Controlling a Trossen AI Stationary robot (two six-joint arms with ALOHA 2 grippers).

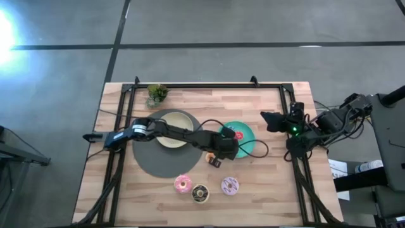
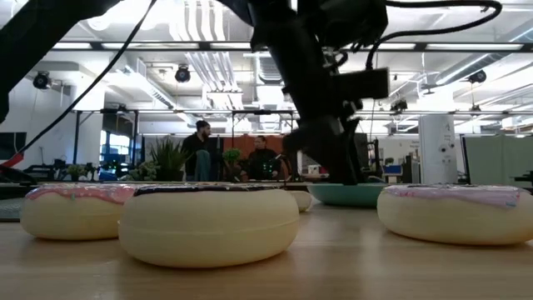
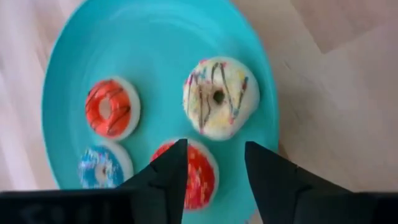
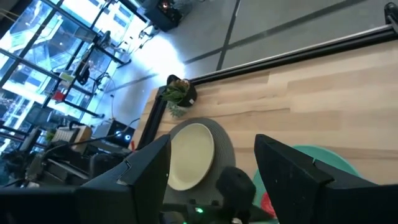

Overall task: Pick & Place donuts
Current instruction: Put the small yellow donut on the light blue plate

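Note:
My left gripper (image 1: 223, 151) hangs open over the near-left part of the teal plate (image 1: 243, 144). In the left wrist view the plate (image 3: 155, 50) carries several mini donuts: an orange one (image 3: 112, 107), a white sprinkled one (image 3: 221, 96), a blue one (image 3: 99, 167) and a red one (image 3: 198, 177). The red one lies just under the open left gripper (image 3: 214, 158). The pink (image 1: 183, 184), chocolate (image 1: 200, 193) and lilac (image 1: 230, 185) donuts rest flat on the table by its near edge. My right gripper (image 4: 211, 162) waits open at the table's right edge.
A beige plate (image 1: 174, 130) sits on a round grey mat (image 1: 158, 158) left of the teal plate. A small potted plant (image 1: 156, 94) stands near the far edge. Another donut and part of the grey mat lie between the three large donuts and the plates. People sit in the room (image 2: 233, 154) beyond.

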